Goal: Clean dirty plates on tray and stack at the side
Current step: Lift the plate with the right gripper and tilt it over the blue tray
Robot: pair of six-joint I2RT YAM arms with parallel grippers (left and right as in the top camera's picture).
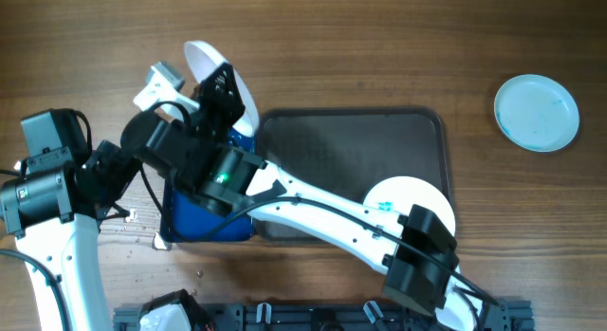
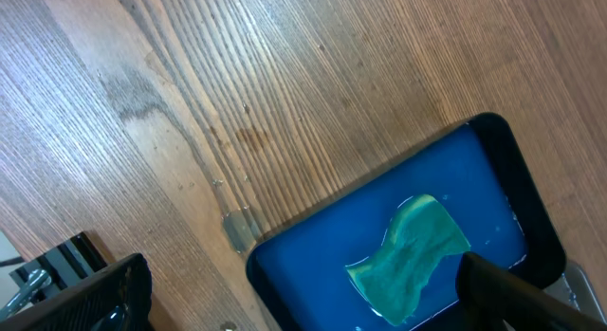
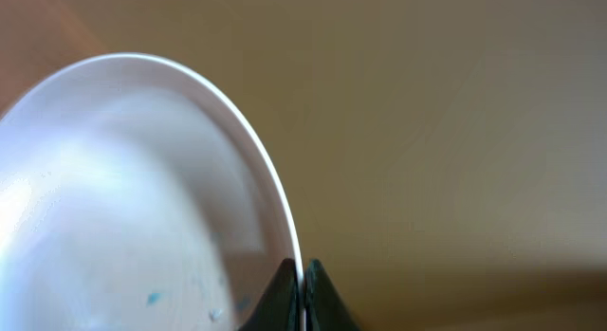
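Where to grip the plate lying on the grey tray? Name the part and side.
Likely best: pinch the raised rim of the plate at its far arc, coming from the tray's bare middle. It lies flat, and the right arm covers its near side.

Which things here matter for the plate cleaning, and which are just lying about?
Job: held plate in right gripper; second plate on the dark tray; third plate on the table at right; probably the teal cloth in the blue tray.
Lying about: black rail along the near edge; small clear scrap beside the blue tray.
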